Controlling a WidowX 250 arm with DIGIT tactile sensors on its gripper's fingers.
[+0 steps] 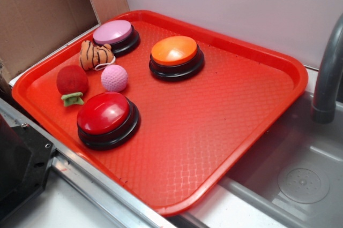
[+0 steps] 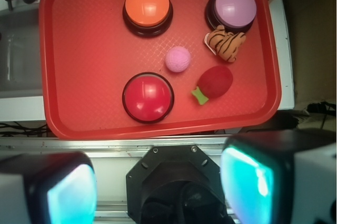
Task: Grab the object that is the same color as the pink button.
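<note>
1. The pink ball [image 1: 114, 77] sits on the red tray [image 1: 225, 110], with nothing touching it from above.
2. The fingers [image 2: 255, 182] are spread wide apart and hold nothing. In the wrist view they hang high over the worktop [image 2: 158, 144], well above the tray and the toys.
3. From left to right on the tray in the outside view: the fuzzy red ball [image 1: 72, 80] with its green leaf, then the tiger toy [image 1: 95, 55], then the pink ball.
4. The pink ball is between the tiger toy and the red button [image 1: 105, 114]. It is just beside the tiger's white loop.
5. The pink button [image 1: 114, 33] is at the far corner of the tray, just behind the tiger toy.
6. The orange button [image 1: 175, 54] is farther right, apart from the others.
7. The tray to the right of the orange button is bare.
8. A grey sink [image 1: 300, 174] with a tap is to the right of the tray.
</note>
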